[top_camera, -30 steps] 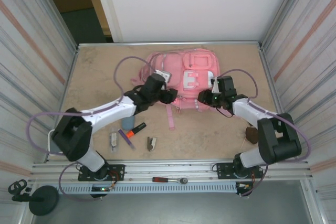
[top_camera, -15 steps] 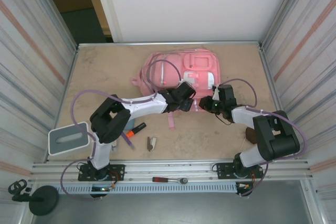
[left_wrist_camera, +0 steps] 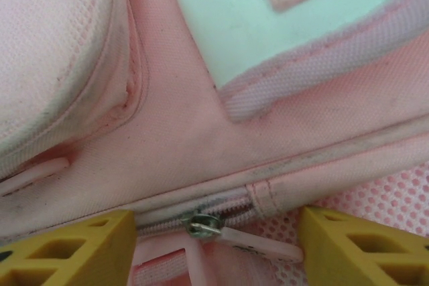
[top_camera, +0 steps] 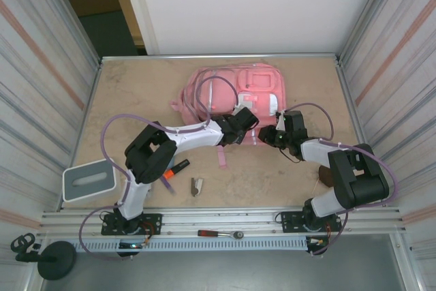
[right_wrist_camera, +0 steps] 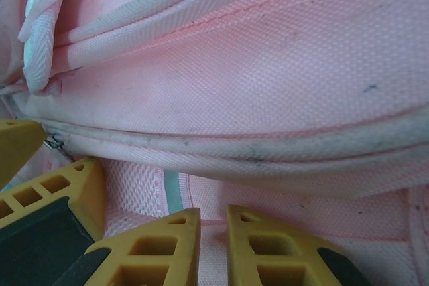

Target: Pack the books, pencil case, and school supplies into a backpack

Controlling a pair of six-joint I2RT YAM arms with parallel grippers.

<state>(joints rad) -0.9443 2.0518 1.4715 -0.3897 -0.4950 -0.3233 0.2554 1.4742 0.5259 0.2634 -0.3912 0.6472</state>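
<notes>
Backpack (left_wrist_camera: 201,132) zipper pull (left_wrist_camera: 258,242) inside spread left hand (left_wrist_camera: 216,224), right hand (right_wrist_camera: 213,213) nearly closed

No lettering, brand or number can be read anywhere. Pale patches (top_camera: 272,103) on the backpack (top_camera: 255,78) may carry a mark, but they are too small to tell.

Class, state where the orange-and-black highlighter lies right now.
In the top view, the highlighter lies near-left on the table, between the grey tray and the small clip-like piece.
</notes>
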